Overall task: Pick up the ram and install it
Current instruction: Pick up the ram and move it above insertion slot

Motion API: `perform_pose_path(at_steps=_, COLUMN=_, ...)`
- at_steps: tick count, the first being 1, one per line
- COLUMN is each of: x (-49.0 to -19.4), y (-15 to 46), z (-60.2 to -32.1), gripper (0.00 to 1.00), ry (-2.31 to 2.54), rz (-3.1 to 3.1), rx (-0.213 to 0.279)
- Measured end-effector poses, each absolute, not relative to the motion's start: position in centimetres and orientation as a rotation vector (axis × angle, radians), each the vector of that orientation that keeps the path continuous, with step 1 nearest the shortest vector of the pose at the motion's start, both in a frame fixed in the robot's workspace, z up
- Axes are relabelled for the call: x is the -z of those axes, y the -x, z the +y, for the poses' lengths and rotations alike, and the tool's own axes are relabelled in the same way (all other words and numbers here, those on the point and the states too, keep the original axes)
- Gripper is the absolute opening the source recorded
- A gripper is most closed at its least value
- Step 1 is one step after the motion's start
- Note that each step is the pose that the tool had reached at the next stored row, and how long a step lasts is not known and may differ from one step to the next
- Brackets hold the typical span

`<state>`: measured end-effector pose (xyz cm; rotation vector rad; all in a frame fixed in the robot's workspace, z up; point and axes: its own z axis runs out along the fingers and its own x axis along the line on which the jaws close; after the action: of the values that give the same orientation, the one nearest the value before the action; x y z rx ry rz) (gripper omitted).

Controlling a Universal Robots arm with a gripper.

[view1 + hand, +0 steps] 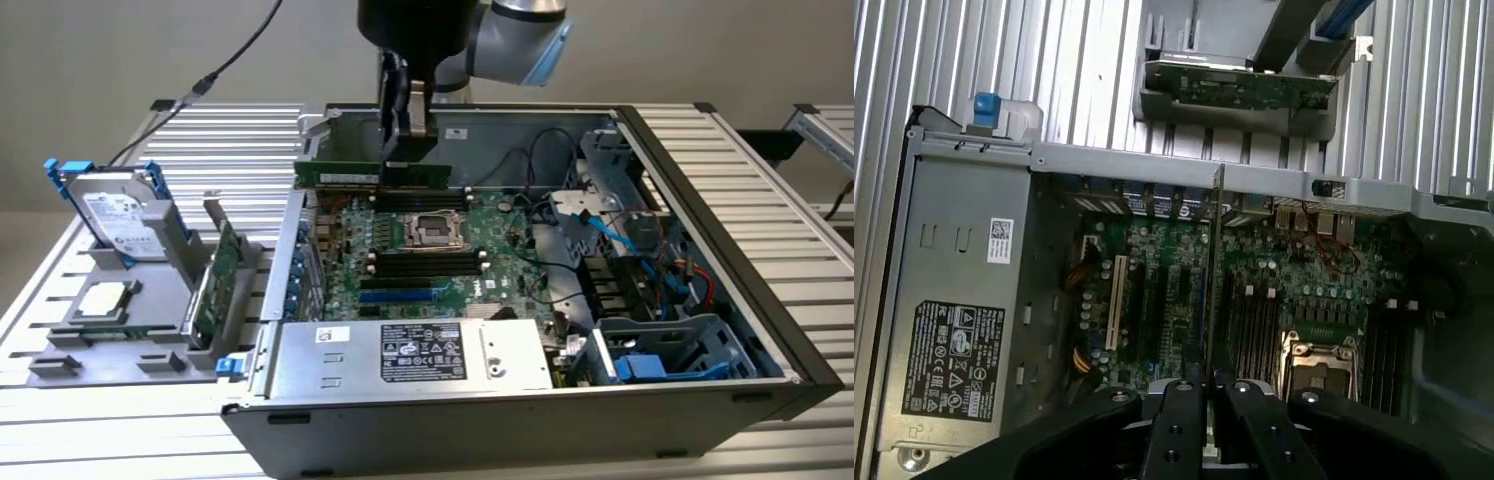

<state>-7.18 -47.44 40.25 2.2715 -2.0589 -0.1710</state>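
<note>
My gripper (404, 160) hangs over the back of the open computer case (747, 300), shut on the ram (350, 175), a long narrow green stick held level and on edge above the motherboard (414, 250). The stick reaches toward the exterior view's left, just above the black memory slots (422, 199) behind the processor socket (435, 230). More black slots (424, 263) lie in front of the socket. In the wrist view the ram (1213, 280) appears edge-on as a thin line running out from between the fingertips of the gripper (1210, 385), above the board's slots (1249, 330).
On the grey tray (67, 345) at the exterior view's left stand a silver hard drive with blue rails (118, 212), a wider green card (214, 275) and a processor chip (104, 300). The power supply (414, 352) fills the case front; blue cables (607, 225) and drive bays (667, 350) crowd the right.
</note>
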Motion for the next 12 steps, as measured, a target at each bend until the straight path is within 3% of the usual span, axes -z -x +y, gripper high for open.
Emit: perform_pose_path(at_steps=12, x=-39.0, y=2.0, z=-45.9, gripper=0.14, ry=-2.273, rz=-2.06, rx=0.168)
